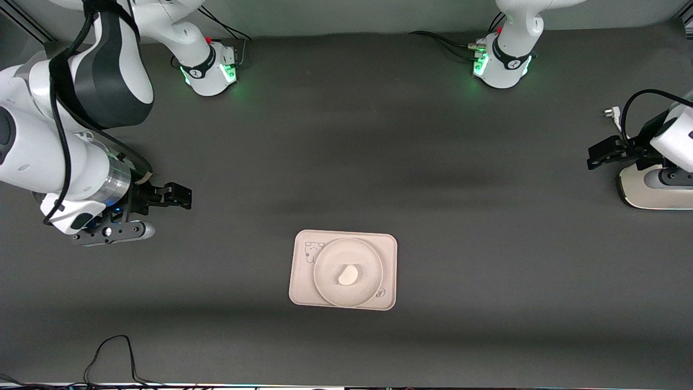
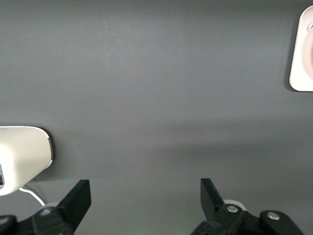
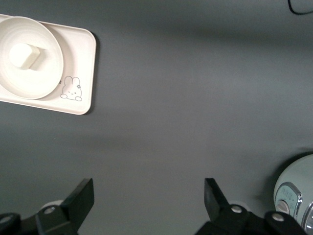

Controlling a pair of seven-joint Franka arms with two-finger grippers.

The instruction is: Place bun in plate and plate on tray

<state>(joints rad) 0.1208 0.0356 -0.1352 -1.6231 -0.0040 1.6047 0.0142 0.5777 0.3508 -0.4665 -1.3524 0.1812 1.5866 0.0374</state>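
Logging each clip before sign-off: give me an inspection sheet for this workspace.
Surface: dark grey table, bare around the tray.
Job's things: bun on plate; plate on tray.
Clutter: cream-white toaster at the left arm's end; a pale green appliance in the right wrist view.
Grippers: left gripper open, empty, beside the toaster; right gripper open, empty, toward the right arm's end.
Cables: black cable loop at the table's near edge; toaster plug.
Surroundings: two more white robot arms with green lights at the table's far edge.
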